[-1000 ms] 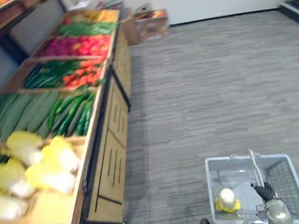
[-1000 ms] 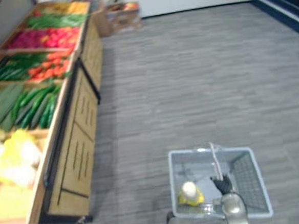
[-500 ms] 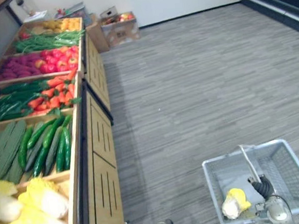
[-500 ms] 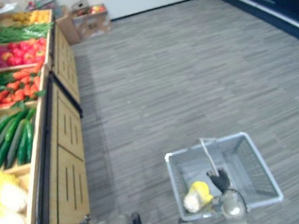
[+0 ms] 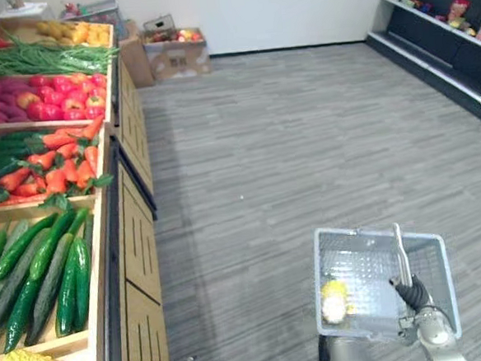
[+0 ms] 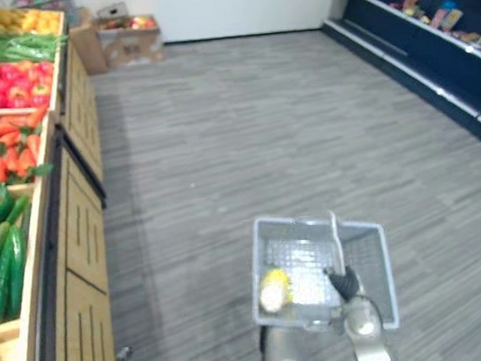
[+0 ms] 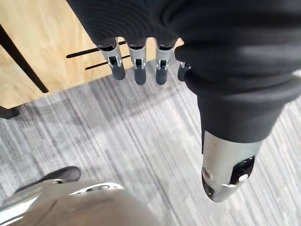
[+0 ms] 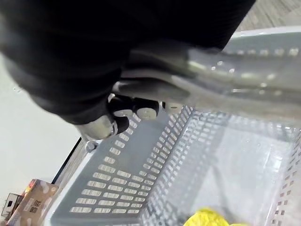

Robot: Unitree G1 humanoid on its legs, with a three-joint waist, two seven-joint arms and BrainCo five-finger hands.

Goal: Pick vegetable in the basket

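Fingers (image 8: 141, 113) of the right robot hand (image 5: 408, 293) are curled tightly round the grey handle (image 5: 400, 252) of a pale plastic basket (image 5: 356, 233), which is carried low at the robot's right side. Inside the basket, against its left wall, one yellow and white leafy vegetable (image 5: 334, 299) is lying. The left robot hand (image 7: 139, 70) hangs with its fingers straight and nothing held, close to the front of a wooden produce stand (image 5: 135, 262). On the stand, yellow leafy cabbage is nearest, with cucumbers and then carrots (image 5: 66, 164) beyond it. Grey striped floor (image 5: 287, 144) stretches ahead.

The step in hand is judged to be carrying the basket beside the stand toward a further pick. A firm grasp on the handle is called for, with the basket held level so the vegetable is not tipped out, and clear of the stand's edge.
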